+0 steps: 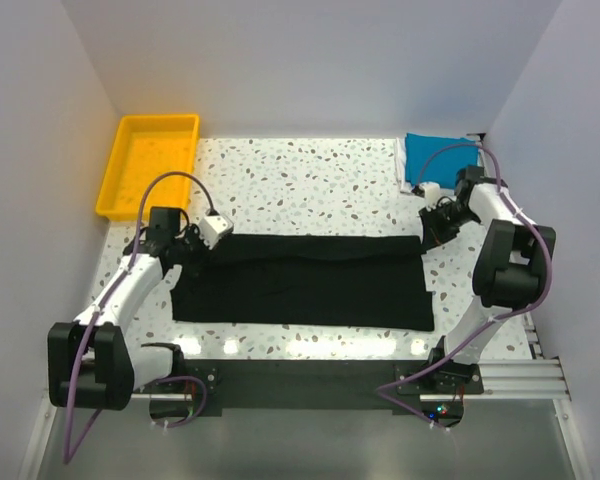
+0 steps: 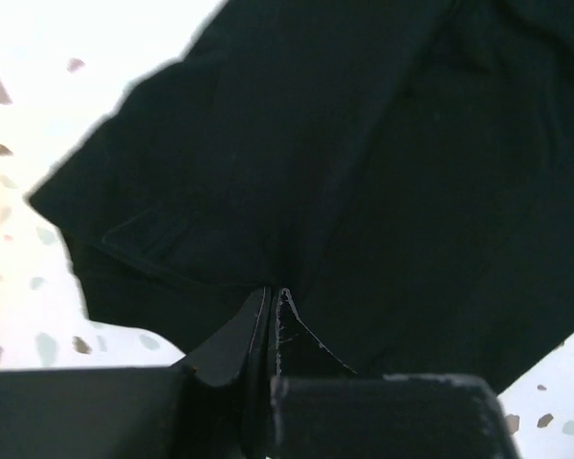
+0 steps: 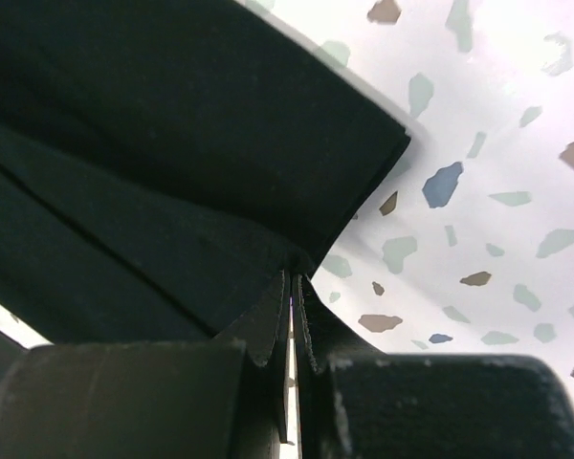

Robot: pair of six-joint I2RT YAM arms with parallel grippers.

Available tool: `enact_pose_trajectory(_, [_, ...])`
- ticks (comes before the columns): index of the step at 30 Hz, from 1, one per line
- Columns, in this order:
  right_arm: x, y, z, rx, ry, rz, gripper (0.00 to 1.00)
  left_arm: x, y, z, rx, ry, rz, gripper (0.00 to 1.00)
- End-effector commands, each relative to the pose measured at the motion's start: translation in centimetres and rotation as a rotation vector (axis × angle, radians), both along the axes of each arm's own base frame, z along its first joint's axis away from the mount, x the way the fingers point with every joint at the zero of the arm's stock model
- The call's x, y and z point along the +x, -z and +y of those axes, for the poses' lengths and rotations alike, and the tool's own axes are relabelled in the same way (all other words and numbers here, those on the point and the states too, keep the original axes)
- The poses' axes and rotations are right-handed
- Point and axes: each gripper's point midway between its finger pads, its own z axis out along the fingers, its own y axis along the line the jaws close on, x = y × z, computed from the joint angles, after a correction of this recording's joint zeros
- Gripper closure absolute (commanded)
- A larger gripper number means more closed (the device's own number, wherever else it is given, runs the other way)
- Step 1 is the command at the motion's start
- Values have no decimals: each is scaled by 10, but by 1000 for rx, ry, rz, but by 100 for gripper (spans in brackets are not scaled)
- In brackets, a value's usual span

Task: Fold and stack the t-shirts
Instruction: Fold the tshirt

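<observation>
The black t-shirt (image 1: 300, 285) lies as a long flat band across the middle of the table, its far part folded over toward the near edge. My left gripper (image 1: 180, 245) sits at the shirt's far left corner and my right gripper (image 1: 435, 230) at its far right corner. In the left wrist view the left gripper (image 2: 273, 292) is shut, pinching the black t-shirt (image 2: 364, 143). In the right wrist view the right gripper (image 3: 295, 277) is shut on the edge of the black t-shirt (image 3: 172, 143). The folded blue t-shirt (image 1: 435, 155) rests at the back right, with a white edge (image 1: 400, 168) showing beside it.
A yellow tray (image 1: 115, 170) stands at the back left corner. White walls close in the table on the left, back and right. The right arm's cable loops over the blue shirt. The speckled tabletop (image 3: 497, 172) shows beside the black cloth.
</observation>
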Motion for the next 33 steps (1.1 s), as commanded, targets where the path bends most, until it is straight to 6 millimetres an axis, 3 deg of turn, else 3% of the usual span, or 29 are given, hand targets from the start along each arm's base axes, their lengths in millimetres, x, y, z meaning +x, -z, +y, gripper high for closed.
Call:
enact_pose_trajectory(1, [5, 8, -9, -53, -37, -52, 100, -3, 14, 11, 62, 6, -19, 100])
enact_pose_trajectory(5, [2, 23, -9, -50, -37, -15, 100, -13, 35, 16, 94, 7, 25, 100])
enact_pose_trajectory(9, [4, 27, -10, -52, -36, -6, 100, -11, 36, 18, 101, 2, 22, 100])
enact_pose_trajectory(12, [6, 18, -8, -40, -36, -16, 100, -3, 27, 18, 102, -7, 0, 100])
enact_pose_trajectory(16, [8, -2, -6, -34, -44, -52, 100, 17, -3, 21, 105, -28, -68, 100])
enact_pose_trajectory(20, [2, -13, -8, -56, -71, -76, 100, 20, -18, 19, 101, 4, -93, 100])
enact_pose_trajectory(30, [-35, 11, -9, -72, -150, 11, 100, -11, 18, 26, 193, 134, -21, 100])
enact_pose_trajectory(32, [-43, 13, -12, -90, -183, 32, 84, -15, 19, 26, 199, 148, -11, 92])
enact_pose_trajectory(33, [-47, 13, -13, -94, -196, 39, 76, -16, 17, 26, 202, 156, -10, 80])
